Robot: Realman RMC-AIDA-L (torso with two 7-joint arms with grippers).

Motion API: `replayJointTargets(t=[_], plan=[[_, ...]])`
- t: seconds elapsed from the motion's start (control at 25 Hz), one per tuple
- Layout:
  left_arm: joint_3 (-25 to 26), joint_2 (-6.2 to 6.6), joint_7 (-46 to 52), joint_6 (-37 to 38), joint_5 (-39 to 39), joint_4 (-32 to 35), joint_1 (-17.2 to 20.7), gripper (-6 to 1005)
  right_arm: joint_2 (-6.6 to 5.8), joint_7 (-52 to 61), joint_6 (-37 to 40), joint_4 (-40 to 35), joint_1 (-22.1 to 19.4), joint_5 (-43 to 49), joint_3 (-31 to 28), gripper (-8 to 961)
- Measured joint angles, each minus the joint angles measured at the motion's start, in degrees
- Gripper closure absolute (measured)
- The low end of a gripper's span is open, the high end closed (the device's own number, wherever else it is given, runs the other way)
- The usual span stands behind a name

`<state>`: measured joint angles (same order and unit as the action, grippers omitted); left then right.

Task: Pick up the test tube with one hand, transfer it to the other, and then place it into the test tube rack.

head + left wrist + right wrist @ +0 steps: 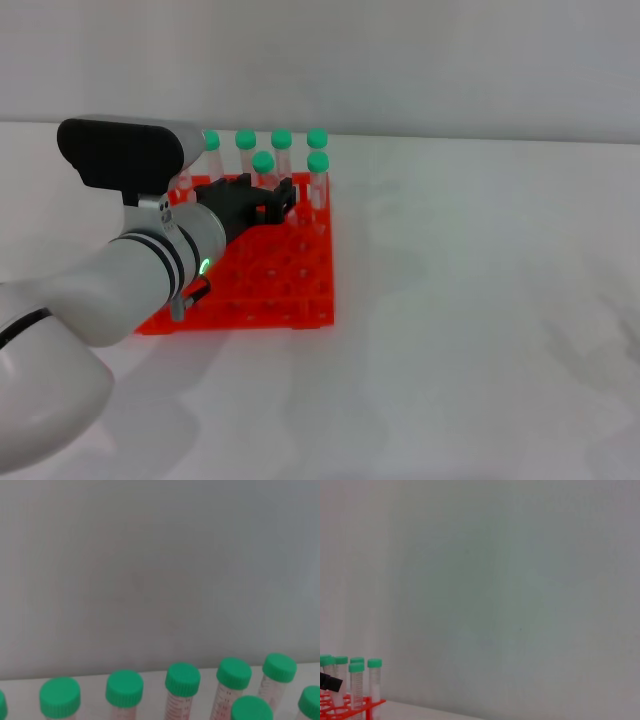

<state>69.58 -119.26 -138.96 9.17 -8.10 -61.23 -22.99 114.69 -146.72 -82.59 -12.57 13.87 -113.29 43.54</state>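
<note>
Six green-capped tubes visible upright at rear of test tube rack (290,290), on white counter (480,330). Left gripper (285,195) poised over rack beside them, likely seating or selecting the test tube (263,172); jaws' state cannot be told. Right gripper unseen.

Left part of the test tube rack (300,290) hidden behind the left arm (130,280). Cannot tell whether the left end effector (268,198) holds a test tube, nor how its fingers stand. Tube bodies cut off in the left wrist view, only green caps (182,677) and some upper parts showing.
</note>
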Motion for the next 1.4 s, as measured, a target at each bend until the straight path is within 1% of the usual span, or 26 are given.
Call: replayJointTargets(t=[0.12, 0.28, 0.32, 0.44, 0.48, 0.56, 0.68, 0.72, 0.84, 0.92, 1.04, 1.08, 1.12, 1.2, 1.28, 1.4], plan=[[-0.4, -0.04, -0.1, -0.4, -0.3, -0.3, 0.5, 621, 0.0, 0.0, 0.0, 0.5, 0.2, 0.0, 0.1, 84], [-1.7, -0.1, -0.3, -1.6, -0.5, -1.8, 2.7, 434, 0.0, 0.0, 0.0, 0.6, 0.2, 0.0, 0.2, 84], [-2.1, -0.1, -0.3, -1.8, -0.7, -2.7, 3.9, 387, 0.0, 0.0, 0.0, 0.6, 0.2, 0.0, 0.2, 84], [-2.7, -0.17, -0.3, -3.0, -2.0, -5.6, 8.3, 174, 0.0, 0.0, 0.0, 0.6, 0.2, 0.0, 0.1, 84], [-2.8, -0.21, -0.3, -3.9, -2.5, -6.2, 9.7, 174, 0.0, 0.0, 0.0, 0.7, 0.2, 0.0, -0.1, 84], [-2.7, -0.27, -0.3, -8.9, -3.2, -6.9, 13.1, 175, 0.0, -0.3, 0.1, 1.0, 0.1, 0.0, -0.4, 84], [-1.4, -0.28, -0.4, -20.9, -3.5, -5.8, 17.9, 176, 0.0, -0.5, 0.2, 1.3, 0.0, 0.0, -1.1, 84], [-0.5, -0.29, -0.5, -25.8, -3.4, -4.5, 19.7, 176, 0.0, -0.5, 0.4, 1.8, 0.0, 0.0, -2.8, 84], [2.3, -0.37, -0.7, -42.4, -2.6, 1.2, 22.8, 177, 0.0, -0.6, 0.5, 2.6, -0.1, 0.0, -5.6, 83], [4.4, -0.44, -0.7, -56.1, -0.4, 8.8, 23.2, 177, 0.0, -0.7, 0.6, 3.1, -0.2, 0.0, -7.8, 83], [5.9, -0.44, -0.8, -74.7, 7.7, 23.8, 20.5, 178, 0.0, -1.3, 0.7, 4.2, -0.4, 0.0, -11.0, 85], [5.9, -0.43, -0.7, -88.0, 16.0, 36.2, 17.7, 178, 0.0, -1.6, 0.7, 5.1, -0.4, 0.0, -13.1, 85], [5.9, -0.43, -0.7, -88.0, 16.0, 36.2, 17.7, 178, 0.0, -1.6, 0.7, 5.1, -0.4, 0.0, -13.1, 86], [5.6, -0.54, -0.6, -97.1, 22.1, 44.8, 16.0, 179, 0.0, -2.4, 0.7, 5.9, -0.3, 0.0, -14.6, 86], [5.4, -0.62, -0.5, -102.2, 26.3, 50.1, 15.7, 179, 0.04, -3.4, 0.6, 6.4, 0.0, 0.0, -15.2, 87], [5.4, -0.65, -0.5, -103.4, 29.1, 51.9, 16.4, 180, 0.08, -4.2, 0.5, 6.5, -0.2, -0.4, -16.0, 89]])
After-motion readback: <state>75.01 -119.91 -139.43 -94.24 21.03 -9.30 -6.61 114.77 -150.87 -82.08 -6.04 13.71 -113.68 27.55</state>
